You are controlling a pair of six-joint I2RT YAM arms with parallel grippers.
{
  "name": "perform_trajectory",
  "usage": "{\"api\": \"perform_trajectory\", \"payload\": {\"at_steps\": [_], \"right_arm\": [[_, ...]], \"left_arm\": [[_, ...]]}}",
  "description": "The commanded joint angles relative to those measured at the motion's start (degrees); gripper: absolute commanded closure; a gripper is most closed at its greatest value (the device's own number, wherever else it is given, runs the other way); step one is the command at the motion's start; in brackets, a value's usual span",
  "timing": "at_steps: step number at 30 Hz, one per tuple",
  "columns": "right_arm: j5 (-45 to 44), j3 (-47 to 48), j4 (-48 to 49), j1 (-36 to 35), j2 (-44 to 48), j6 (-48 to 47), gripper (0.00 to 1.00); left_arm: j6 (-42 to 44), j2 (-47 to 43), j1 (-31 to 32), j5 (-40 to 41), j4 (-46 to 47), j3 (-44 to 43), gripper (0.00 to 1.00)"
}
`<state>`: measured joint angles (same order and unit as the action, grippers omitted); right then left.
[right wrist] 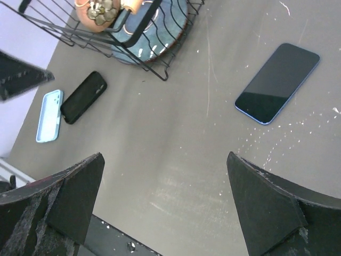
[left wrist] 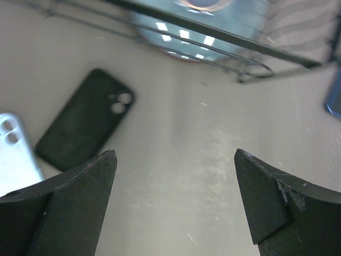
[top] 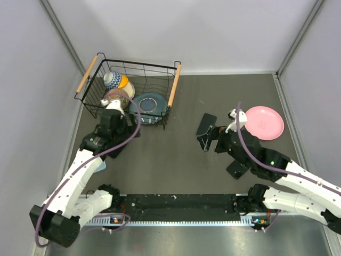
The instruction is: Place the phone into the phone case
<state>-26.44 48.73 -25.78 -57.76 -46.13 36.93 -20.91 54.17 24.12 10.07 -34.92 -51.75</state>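
Down at the near edge the two arms sit bolted side by side. The left gripper hangs with its jaws spread wide and nothing between them, only bare table below. The right gripper is released too, its jaws wide apart over the tabletop and gripping nothing.

Just beyond the left gripper and a little off to one side, the black phone case lies flat with its camera cut-out showing. The pale blue case lies just beside it. That wrist view is blurred, so I cannot tell whether the two touch. From above, the left arm hides the black one and only a corner of the pale blue one peeks out.

The phone lies flat on the table, dark screen up, with a blue edge. It is just past the right gripper and well apart from both cases, not in either of them.

Farther back on the left stands a wire basket with wooden handles, holding a blue plate and a patterned bowl. On the far right a pink plate rests on the table
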Motion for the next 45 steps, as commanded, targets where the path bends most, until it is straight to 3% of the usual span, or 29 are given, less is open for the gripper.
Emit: {"api": "perform_trajectory", "payload": {"at_steps": [1, 2, 6, 10, 16, 28, 41, 45], "right_arm": [[2.18, -3.11, 8.98, -0.34, 5.69, -6.5, 0.01], [2.27, -3.55, 9.6, -0.25, 7.35, -6.95, 0.01], [2.18, -5.22, 11.1, -0.34, 10.53, -8.8, 0.01], [3.41, -6.36, 12.68, -0.25, 12.38, -9.59, 0.01], [9.29, -8.56, 13.83, -0.34, 14.75, -11.35, 0.01], [11.58, -10.93, 14.71, -0.42, 24.76, -14.34, 0.02], [5.01, -12.08, 14.01, -0.34, 26.27, -13.29, 0.02], [4.11, -13.04, 12.24, -0.25, 27.05, -9.43, 0.02]], "left_arm": [[-10.19, -0.3, -12.06, 2.07, -4.45, 0.15, 0.03], [-10.82, -0.3, -15.99, 1.45, -4.72, 0.59, 0.03], [-15.03, 0.75, -21.74, 0.31, -4.28, 3.4, 0.05], [-9.88, 5.22, -22.19, 0.57, -1.04, 4.64, 0.17], [-8.18, 15.85, -23.06, -3.99, 1.16, 4.72, 0.15], [-9.5, 32.57, -23.68, -14.88, 3.19, 1.47, 0.25], [-9.24, 26.33, -23.77, -19.99, 6.61, 12.1, 0.37], [-9.15, 26.43, -21.58, -17.38, 5.83, 12.55, 0.44]]}}
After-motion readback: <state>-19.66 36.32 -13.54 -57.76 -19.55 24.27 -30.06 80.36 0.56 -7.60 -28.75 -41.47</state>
